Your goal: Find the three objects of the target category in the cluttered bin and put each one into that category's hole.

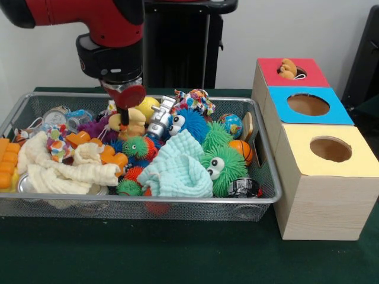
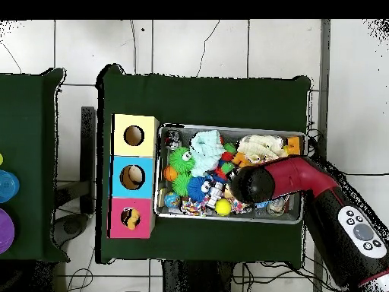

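The wire-mesh bin [image 1: 177, 200] is full of toys; it also shows in the overhead view [image 2: 228, 127]. My gripper [image 1: 125, 116] reaches down into the bin's back middle, right at a tan and pale yellow lumpy figure [image 1: 136, 125]. The arm's head [image 2: 251, 184] hides both from above. Another tan-orange figure [image 1: 288, 68] sits in the red-panelled hole [image 1: 314, 76] at the far end of the wooden box, and also shows from overhead [image 2: 131, 219]. An orange lumpy piece [image 1: 112, 157] lies by the cream cloth.
Green fuzzy balls [image 1: 222, 164], a blue fuzzy ball [image 1: 188, 123], a mint cloth [image 1: 177, 168], a cream cloth [image 1: 65, 171], a silver toy robot [image 1: 159, 121] and a yellow ball [image 1: 147, 106] crowd the bin. Orange blocks [image 1: 6, 163] lie at its left end. The blue hole [image 1: 308, 105] and yellow hole [image 1: 330, 149] are nearer.
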You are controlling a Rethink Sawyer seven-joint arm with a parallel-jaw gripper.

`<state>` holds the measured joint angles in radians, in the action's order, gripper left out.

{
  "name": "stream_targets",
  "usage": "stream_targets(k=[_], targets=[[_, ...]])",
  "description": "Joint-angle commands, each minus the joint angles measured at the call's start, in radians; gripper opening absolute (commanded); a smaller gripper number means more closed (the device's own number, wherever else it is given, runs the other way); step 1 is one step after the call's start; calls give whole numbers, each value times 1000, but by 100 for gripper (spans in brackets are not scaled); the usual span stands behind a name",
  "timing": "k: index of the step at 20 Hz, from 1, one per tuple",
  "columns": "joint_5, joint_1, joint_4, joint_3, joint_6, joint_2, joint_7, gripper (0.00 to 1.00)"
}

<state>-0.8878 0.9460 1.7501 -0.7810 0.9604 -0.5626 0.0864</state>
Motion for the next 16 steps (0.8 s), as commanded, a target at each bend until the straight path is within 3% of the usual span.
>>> stream_targets(k=[1, 7, 14, 16], targets=[[117, -29, 138, -51, 17, -175, -113, 0], [239, -51, 219, -58, 1, -286, -169, 0], [337, -116, 304, -26, -154, -343, -322, 0], [371, -151, 320, 7, -238, -342, -420, 0]])
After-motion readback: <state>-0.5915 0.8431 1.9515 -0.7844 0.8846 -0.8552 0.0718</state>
